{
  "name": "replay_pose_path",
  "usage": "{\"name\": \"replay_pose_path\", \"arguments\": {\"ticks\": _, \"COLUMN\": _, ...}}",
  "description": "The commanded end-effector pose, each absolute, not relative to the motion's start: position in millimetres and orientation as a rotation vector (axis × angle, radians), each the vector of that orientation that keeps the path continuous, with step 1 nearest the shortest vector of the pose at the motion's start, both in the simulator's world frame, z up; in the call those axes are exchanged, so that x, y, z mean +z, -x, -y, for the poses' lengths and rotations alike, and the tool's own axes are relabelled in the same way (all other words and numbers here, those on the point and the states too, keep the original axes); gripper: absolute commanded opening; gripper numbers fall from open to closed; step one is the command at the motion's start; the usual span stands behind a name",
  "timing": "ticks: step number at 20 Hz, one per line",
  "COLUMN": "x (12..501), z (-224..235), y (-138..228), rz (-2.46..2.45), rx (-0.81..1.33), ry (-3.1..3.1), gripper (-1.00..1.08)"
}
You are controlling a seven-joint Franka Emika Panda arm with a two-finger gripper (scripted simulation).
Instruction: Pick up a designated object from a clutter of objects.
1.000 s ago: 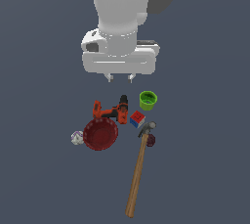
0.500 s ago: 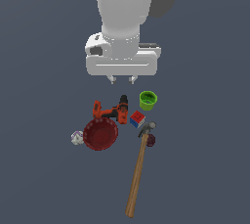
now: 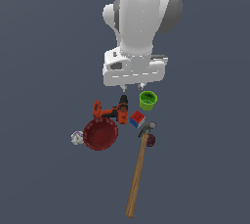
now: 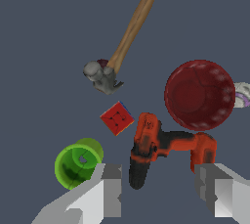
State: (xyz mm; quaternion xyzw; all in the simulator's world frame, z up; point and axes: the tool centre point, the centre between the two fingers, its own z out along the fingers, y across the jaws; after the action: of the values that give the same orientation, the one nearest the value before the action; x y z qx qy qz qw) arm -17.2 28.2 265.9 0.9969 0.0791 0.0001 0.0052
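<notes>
Hovering with fingers [image 4: 110, 191] spread wide and empty, our gripper [image 3: 132, 87] points straight down above the power drill [image 3: 111, 111]. We see the green cup [image 3: 148, 100] upright just beside the cube [image 3: 137, 118], near the hammer [image 3: 138, 170], apart from the red bowl [image 3: 100, 134] and the ball [image 3: 76, 138].

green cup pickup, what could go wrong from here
1. The open gripper sits over the drill, not the green cup; descending now would likely hit the drill.
2. The cube and drill lie close to the cup, so a finger may nudge them.
</notes>
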Motion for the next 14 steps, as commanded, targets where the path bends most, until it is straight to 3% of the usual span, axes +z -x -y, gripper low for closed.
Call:
{"name": "replay_pose_path", "arguments": {"ticks": 1, "x": 247.7, "z": -42.4, "y": 24.9, "rz": -0.355, "rx": 0.002, "ry": -3.105, "gripper": 0.28}}
{"name": "replay_pose_path", "arguments": {"ticks": 14, "x": 147.0, "z": -121.0, "y": 100.2, "rz": -1.026, "rx": 0.015, "ry": -2.932, "gripper": 0.28}}
